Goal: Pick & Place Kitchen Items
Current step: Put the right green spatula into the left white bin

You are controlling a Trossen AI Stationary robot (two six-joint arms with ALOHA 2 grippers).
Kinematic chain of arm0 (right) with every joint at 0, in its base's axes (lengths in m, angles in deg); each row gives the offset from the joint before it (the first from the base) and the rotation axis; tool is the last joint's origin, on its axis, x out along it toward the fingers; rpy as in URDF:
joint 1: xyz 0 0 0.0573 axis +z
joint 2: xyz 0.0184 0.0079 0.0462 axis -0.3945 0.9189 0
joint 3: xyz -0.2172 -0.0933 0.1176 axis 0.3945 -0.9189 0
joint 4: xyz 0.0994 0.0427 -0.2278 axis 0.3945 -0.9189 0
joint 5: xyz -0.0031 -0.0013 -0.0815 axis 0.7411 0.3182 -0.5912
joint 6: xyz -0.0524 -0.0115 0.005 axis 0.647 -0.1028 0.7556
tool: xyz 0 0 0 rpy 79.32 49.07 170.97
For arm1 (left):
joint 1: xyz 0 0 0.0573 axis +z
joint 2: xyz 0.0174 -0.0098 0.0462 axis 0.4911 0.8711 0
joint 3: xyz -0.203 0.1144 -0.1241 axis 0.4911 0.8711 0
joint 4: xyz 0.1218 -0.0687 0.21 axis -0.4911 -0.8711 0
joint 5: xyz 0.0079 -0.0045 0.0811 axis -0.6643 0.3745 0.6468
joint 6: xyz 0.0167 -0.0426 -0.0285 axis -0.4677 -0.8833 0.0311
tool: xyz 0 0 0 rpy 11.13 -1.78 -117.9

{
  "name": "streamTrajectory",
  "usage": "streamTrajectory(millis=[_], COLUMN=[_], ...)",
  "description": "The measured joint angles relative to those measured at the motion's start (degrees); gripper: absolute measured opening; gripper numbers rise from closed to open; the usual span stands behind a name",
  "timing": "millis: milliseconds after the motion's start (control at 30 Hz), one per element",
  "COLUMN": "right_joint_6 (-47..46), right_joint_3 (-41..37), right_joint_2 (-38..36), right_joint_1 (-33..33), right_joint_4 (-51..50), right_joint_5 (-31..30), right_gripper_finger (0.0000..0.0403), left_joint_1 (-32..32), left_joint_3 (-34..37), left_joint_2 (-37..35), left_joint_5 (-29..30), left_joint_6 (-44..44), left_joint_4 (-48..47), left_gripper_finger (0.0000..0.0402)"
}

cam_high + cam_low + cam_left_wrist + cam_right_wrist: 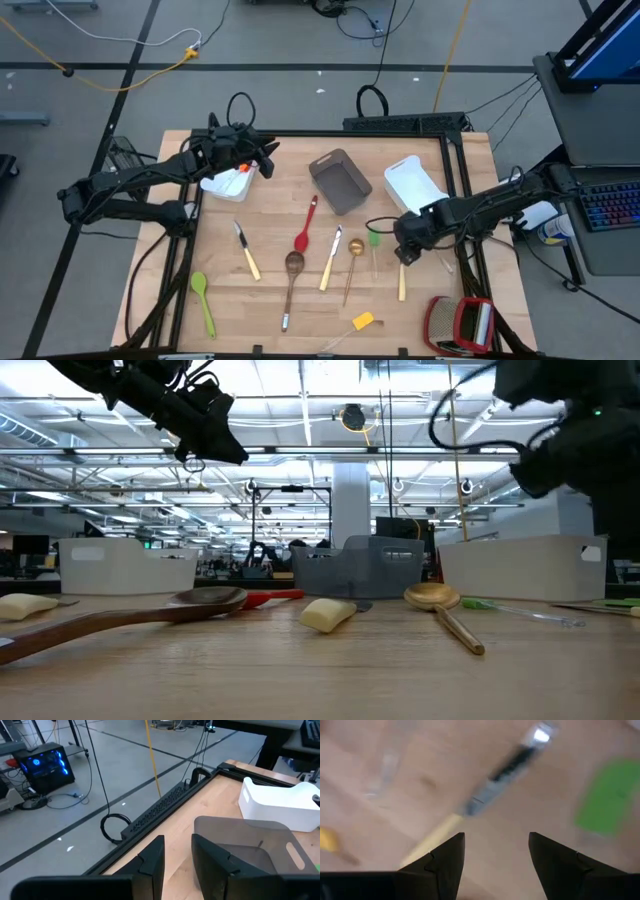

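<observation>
Slim kitchen items lie flat on the wooden table: a red spoon (305, 226), a brown wooden spoon (292, 272), a gold spoon (352, 258), a green spoon (202, 300), pale-handled knives (246, 252) (330, 258), a green spatula (374, 240) and a small yellow piece (362, 321). My right gripper (404, 250) hangs open above the table, pointing steeply down over another pale-handled knife (470, 805), with the green spatula (610, 795) beside it. My left gripper (177, 855) is open and holds nothing, raised at the far left beside a white bin (225, 182) and facing the grey bin (250, 850).
A grey bin (340, 180) and a second white bin (415, 185) stand at the far middle and far right. The left white bin holds an orange item (242, 168). A bulky red-and-silver object (460, 325) sits at the near right corner. A black frame (405, 124) edges the table.
</observation>
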Motion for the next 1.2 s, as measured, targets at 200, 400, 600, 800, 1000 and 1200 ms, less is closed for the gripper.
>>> streamTrajectory(millis=[200,400,600,800,1000,1200], right_joint_6=[-3.2,-2.9,-3.1,-1.3,-1.1,-0.7], right_joint_3=[-0.1,-3.2,-7.8,-11.6,-13.0,-13.1], right_joint_2=[0.0,0.0,0.1,-0.1,-0.1,-0.1], right_joint_1=[0.0,-0.1,-0.2,-1.8,-3.2,-3.5], right_joint_4=[-10.9,-9.8,-7.0,-1.5,-0.9,1.1], right_joint_5=[-5.2,-6.5,-9.5,-10.5,-11.5,-10.5], right_gripper_finger=[0.0212,0.0212,0.0212,0.0212,0.0212,0.0199], left_joint_1=[0.0,0.0,0.0,0.0,0.0,0.0], left_joint_3=[0.0,0.0,0.0,0.0,0.0,0.0], left_joint_2=[0.0,0.0,0.0,0.0,0.0,0.0], left_joint_5=[0.0,0.0,0.0,0.0,0.0,0.0], left_joint_6=[0.0,0.0,0.0,0.0,-0.1,0.0], left_joint_4=[0.0,0.0,0.0,0.0,0.0,0.0], left_gripper_finger=[0.0099,0.0099,0.0099,0.0099,0.0099,0.0099])
